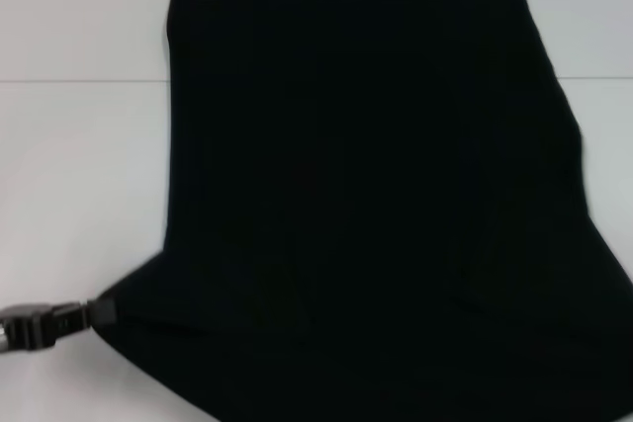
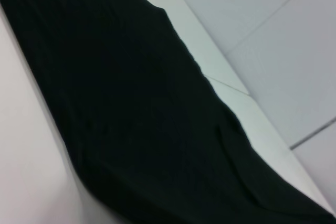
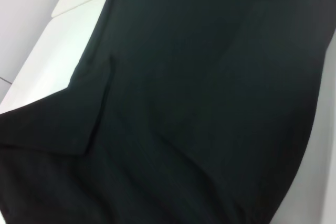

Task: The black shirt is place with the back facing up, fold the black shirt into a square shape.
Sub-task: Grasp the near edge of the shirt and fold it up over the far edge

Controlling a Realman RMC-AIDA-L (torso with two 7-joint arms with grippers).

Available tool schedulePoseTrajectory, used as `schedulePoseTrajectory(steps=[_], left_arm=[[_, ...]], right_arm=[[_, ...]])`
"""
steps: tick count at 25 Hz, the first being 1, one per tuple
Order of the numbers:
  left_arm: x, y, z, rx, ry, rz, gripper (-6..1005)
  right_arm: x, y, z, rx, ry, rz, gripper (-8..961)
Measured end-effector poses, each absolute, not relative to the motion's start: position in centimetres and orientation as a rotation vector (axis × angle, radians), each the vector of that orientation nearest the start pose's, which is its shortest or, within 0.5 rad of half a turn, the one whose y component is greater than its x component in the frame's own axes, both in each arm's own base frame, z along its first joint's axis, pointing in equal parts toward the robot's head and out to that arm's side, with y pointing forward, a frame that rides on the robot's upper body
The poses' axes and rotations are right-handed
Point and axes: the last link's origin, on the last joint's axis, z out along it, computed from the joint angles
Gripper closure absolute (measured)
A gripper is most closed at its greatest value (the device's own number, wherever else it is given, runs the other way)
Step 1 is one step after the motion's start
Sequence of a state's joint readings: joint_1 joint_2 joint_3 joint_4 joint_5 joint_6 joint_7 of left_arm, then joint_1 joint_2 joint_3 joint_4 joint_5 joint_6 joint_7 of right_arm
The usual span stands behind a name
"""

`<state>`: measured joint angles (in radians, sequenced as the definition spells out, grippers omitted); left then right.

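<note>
Pincer on my left arm (image 1: 99,311) sits at the near left corner of the black shirt (image 1: 376,195), touching the sleeve edge; it is clamped on the cloth. Only the head view shows it. My right pincer appears in no view. Both wrist views show just dark fabric with folds, and past it the white bench (image 2: 210,56) edge and pale tiled floor (image 2: 283,30). The shirt's near end is held up off the bench (image 1: 79,175) and its far part lies flat, plain side up.
</note>
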<state>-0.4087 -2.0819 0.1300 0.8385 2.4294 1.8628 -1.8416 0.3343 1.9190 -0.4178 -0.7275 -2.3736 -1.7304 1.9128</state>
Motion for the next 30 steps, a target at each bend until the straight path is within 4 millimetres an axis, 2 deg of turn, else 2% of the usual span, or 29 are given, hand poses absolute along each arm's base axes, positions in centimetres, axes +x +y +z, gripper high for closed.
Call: schedulePoseTrajectory(steps=[8,11,14,19,30], left_arm=[[-33.9,21.7,5.4,-2.409,-1.598,-0.806,982],[-33.9,21.0,5.1,-2.413,-1.613,-0.821,982],[-33.7,20.9,4.7,-2.423,-1.621,-0.832,982],[-32.7,22.3,4.5,-2.465,-1.599,-0.871,982],[-27.7,31.6,5.1,-2.491,-1.439,-1.035,982]], right_arm=[[40.0,19.1,10.8,-2.349,1.571,0.455,888],[40.3,18.1,11.1,-2.346,1.566,0.464,888],[40.2,18.1,11.1,-2.351,1.56,0.466,888],[39.2,20.0,10.9,-2.385,1.508,0.498,889],[34.2,28.6,10.8,-2.474,1.318,0.586,888]])
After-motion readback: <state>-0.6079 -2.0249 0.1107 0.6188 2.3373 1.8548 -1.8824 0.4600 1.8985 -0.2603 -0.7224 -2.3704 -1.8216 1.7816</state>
